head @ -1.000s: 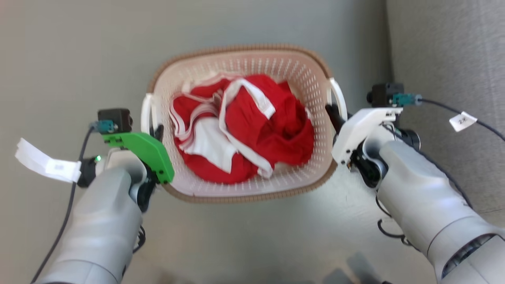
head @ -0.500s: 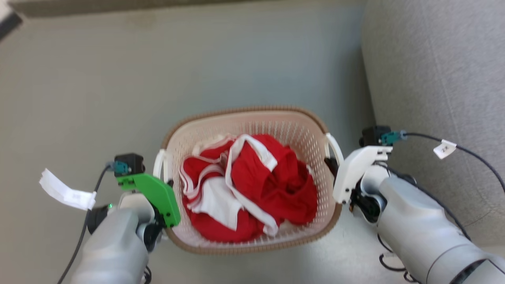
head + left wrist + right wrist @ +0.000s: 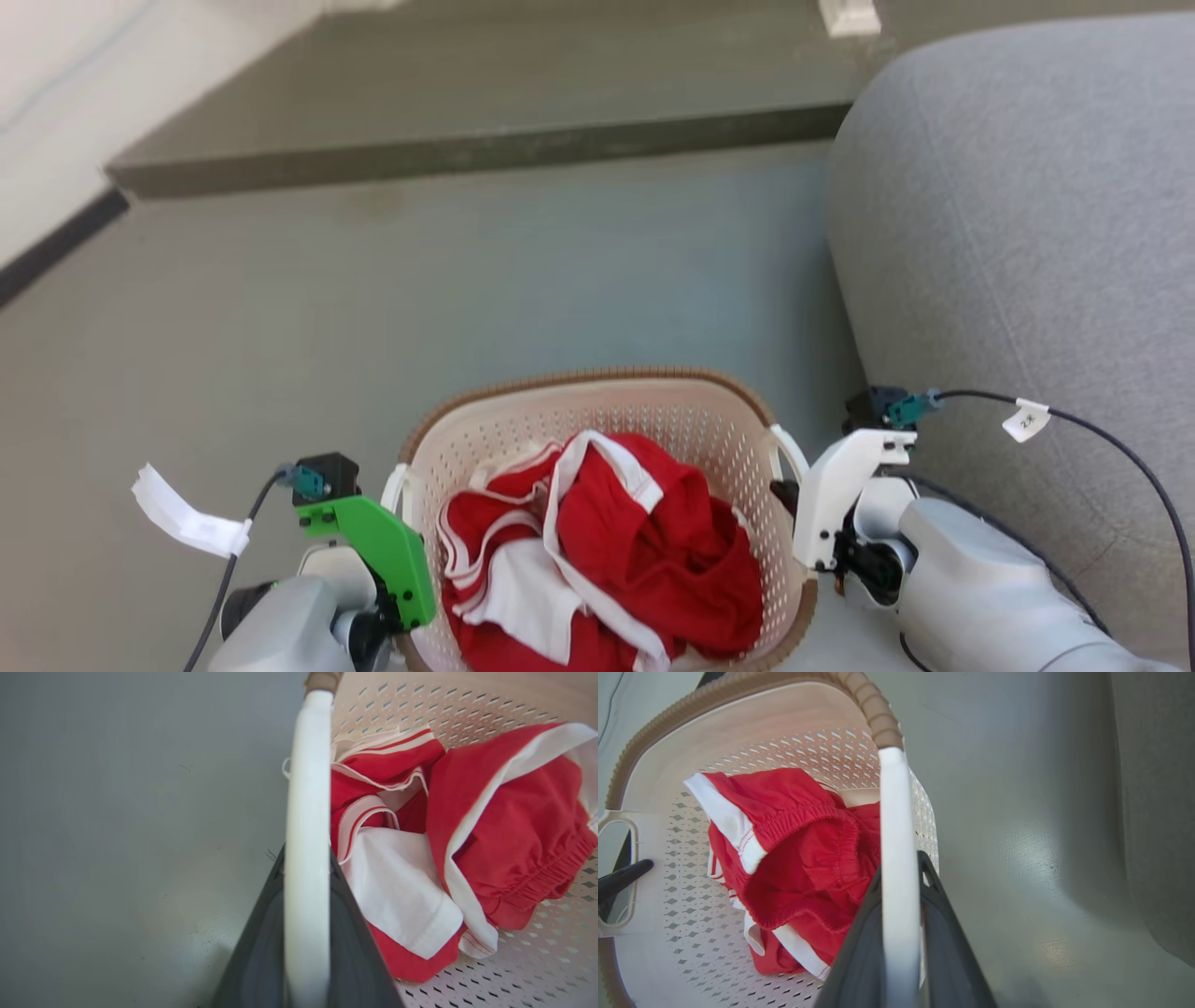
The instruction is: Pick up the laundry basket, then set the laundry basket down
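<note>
Left wrist view, lower centre: we find the left end effector (image 3: 306, 861) clamped on a handle (image 3: 306, 788) of the laundry basket (image 3: 444, 709); the right end effector (image 3: 900, 870) likewise, evidently for a level lift.

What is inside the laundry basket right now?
The laundry basket holds bunched red clothing with white trim. Bare perforated wall shows around the pile. The basket floor beneath it, and anything lying under the clothing, is covered.

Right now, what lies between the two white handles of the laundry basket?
Crumpled red and white clothes lie there, inside the laundry basket, between its left handle and right handle. The head view shows it best.
</note>
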`<state>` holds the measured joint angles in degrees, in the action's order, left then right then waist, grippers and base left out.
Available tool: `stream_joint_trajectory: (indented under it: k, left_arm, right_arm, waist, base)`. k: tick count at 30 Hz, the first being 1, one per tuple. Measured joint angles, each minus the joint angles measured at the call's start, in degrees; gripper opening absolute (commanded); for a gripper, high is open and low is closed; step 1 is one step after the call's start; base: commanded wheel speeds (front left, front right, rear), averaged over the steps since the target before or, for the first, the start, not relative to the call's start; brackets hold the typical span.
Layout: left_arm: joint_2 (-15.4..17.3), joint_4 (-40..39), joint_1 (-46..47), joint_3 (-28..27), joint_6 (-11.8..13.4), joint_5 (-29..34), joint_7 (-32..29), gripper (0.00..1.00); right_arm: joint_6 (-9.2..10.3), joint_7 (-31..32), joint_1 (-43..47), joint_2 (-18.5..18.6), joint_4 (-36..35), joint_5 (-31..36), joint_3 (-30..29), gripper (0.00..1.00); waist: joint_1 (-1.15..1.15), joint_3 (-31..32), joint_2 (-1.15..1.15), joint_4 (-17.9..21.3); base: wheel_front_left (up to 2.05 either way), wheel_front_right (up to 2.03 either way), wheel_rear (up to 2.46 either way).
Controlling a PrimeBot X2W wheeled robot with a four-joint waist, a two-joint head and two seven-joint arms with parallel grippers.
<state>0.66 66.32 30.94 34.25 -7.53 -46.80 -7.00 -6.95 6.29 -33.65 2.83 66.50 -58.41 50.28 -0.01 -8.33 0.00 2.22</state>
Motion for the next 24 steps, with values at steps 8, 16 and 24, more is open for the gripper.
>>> stream_joint_trajectory:
  k: [8, 16, 24]
  left_arm:
    - [0.1, 0.0, -0.9, 1.0, 0.0, -1.5, -2.1, 0.00]
    - [0.1, 0.2, -0.9, 1.4, 0.0, -2.3, -3.5, 0.00]
    - [0.1, 0.5, -0.9, 1.9, 0.0, -2.5, -3.6, 0.00]
  right_arm:
    - [0.05, 2.1, 1.3, 0.2, 0.0, -1.2, 0.4, 0.00]
    - [0.07, 3.9, 1.3, 0.3, 0.0, -2.2, 0.6, 0.00]
    - [0.07, 3.9, 1.3, 0.4, -0.2, -2.7, 1.1, 0.00]
  waist:
    - [0.00, 4.6, 0.00, 0.3]
    - [0.00, 5.3, 0.00, 0.4]
    - [0.00, 4.9, 0.00, 0.3]
  base:
    - [0.00, 0.00, 0.00]
    - [0.00, 0.00, 0.00]
    - [0.00, 0.00, 0.00]
